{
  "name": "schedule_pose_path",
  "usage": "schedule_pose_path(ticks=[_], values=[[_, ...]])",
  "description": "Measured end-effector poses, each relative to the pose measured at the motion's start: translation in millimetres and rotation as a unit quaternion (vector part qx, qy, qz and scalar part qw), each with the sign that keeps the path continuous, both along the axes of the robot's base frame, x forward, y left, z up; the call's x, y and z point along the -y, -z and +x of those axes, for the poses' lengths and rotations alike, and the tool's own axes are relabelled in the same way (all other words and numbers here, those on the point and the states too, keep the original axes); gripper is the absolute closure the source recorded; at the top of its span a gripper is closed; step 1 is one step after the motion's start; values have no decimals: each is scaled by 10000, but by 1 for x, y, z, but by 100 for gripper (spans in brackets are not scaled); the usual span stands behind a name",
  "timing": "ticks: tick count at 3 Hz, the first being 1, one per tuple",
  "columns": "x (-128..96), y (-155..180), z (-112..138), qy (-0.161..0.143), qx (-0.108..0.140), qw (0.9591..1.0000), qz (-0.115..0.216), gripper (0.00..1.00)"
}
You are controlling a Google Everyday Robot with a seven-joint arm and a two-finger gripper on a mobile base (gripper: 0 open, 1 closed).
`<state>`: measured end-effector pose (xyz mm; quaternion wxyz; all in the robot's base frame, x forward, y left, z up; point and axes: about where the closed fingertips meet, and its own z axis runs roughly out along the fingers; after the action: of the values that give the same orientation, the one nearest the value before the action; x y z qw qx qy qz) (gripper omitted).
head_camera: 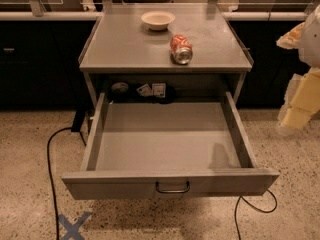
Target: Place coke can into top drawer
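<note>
The coke can (181,49) is red with a silver end and lies on its side on the grey cabinet top (125,49), right of centre near the front edge. The top drawer (90,149) is pulled wide open below it, with its dark loop handle (172,187) at the centre of the front panel. I see nothing inside the drawer. My gripper (296,115) hangs at the far right edge of the camera view, beside the cabinet and level with the drawer's back, well apart from the can and holding nothing I can see.
A cream shallow bowl (158,20) stands at the back of the cabinet top. Small items (150,90) sit in the dark opening behind the drawer. Black cables (50,174) run along the speckled floor on both sides. A blue tape cross (74,226) marks the floor at front left.
</note>
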<state>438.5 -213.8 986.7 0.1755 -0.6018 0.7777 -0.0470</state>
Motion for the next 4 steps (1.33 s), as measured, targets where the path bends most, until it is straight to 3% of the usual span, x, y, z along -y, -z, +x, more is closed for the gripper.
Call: schedule_pose_path(ticks=[1, 2, 3, 4], values=[[0, 0, 0, -1, 0, 10000, 0, 0], [-12, 13, 31, -244, 79, 9997, -61, 0], [-28, 26, 89, -279, 136, 9994, -145, 0], [-40, 32, 159, 86, 389, 9986, -335, 0]])
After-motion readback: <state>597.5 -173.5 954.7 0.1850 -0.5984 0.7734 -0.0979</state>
